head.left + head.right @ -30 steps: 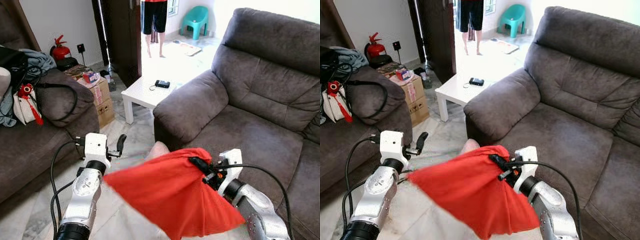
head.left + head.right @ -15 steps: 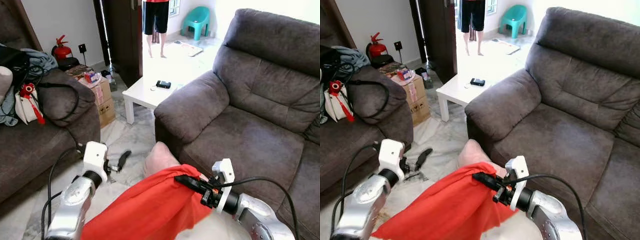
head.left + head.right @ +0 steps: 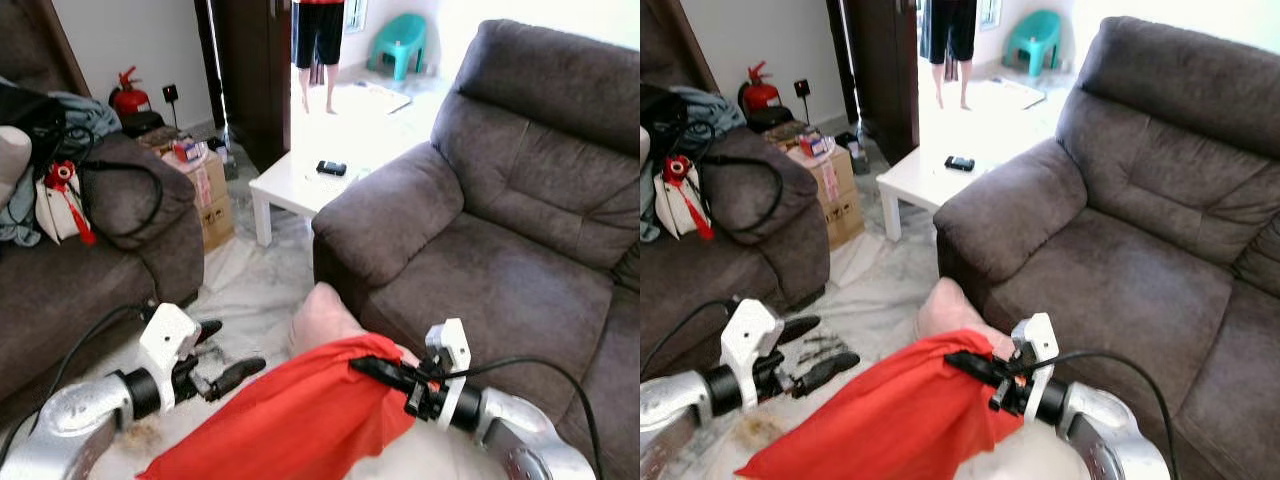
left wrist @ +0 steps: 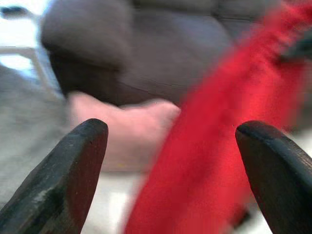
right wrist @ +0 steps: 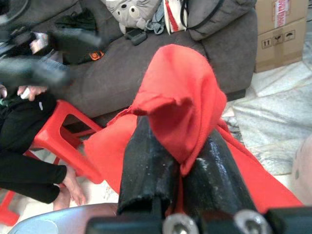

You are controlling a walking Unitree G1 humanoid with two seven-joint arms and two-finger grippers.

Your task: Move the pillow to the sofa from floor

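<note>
Ahead, the big grey sofa (image 3: pixel 520 250) takes up the robot's right side, its armrest nearest the white desk (image 3: pixel 295 185) that carries a small dark device (image 3: pixel 331 168). A second, cluttered sofa (image 3: pixel 90 250) stands on the left, with cardboard boxes (image 3: pixel 205 195) just beyond its end and a red fire extinguisher (image 3: pixel 127 95) by the wall. In the bright doorway a person's legs (image 3: pixel 318 50) stand near a teal chair (image 3: pixel 400 45).

The pale pink pillow (image 3: pixel 325 315) lies on the marble floor (image 3: pixel 245 290) against the sofa's front, just beyond the right pincer (image 3: pixel 372 369) and partly hidden by it. That pincer is pressed together on a fold of red cloth (image 3: pixel 285 425), which drapes down toward the left. The left pincer (image 3: pixel 225 355) hangs low over the floor, fingers spread, apart from both pillow and cloth; its wrist view shows both blurred between its fingertips (image 4: pixel 78 165)
</note>
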